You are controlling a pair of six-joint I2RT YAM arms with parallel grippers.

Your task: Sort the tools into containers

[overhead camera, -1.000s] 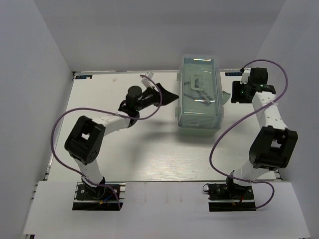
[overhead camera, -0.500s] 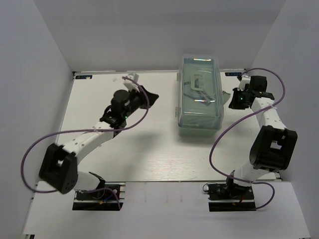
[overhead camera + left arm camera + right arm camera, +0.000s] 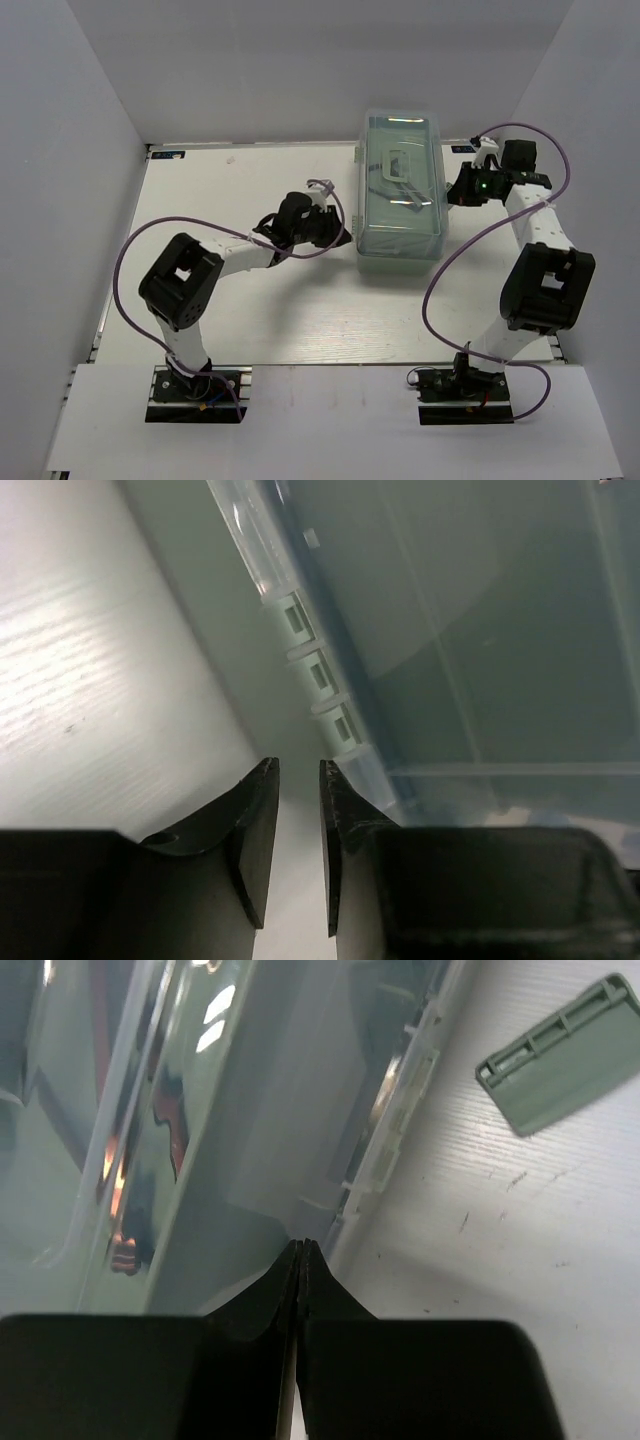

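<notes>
**Both grippers at the sides of the closed toolbox**

The toolbox (image 3: pixel 402 215) stands on the far right-centre part of the white table (image 3: pixel 250 310). Its translucent lid is down and the lid's handle (image 3: pixel 400 165) lies flat on top. Through the cloudy plastic only dim shapes and reflections show, so no single tool can be made out, and the trays inside are not visible one by one.

The left gripper (image 3: pixel 343 234) sits low over the table, just beside the box's left long wall. In the left wrist view its two dark fingers (image 3: pixel 255 820) stand a narrow slit apart. Bare table shows through the gap and nothing is between them. The tips point at a row of small pale tabs (image 3: pixel 315 670) along the lid's edge; whether they touch the box cannot be told.

The right gripper (image 3: pixel 457 190) is at the opposite long wall, near the middle of its length. Its fingertips are pressed together, pinching nothing, and they point at the seam where the lid meets the base. In the right wrist view a small pale-green ribbed piece (image 3: pixel 565 1055) lies loose on the table, apart from the box.
</notes>
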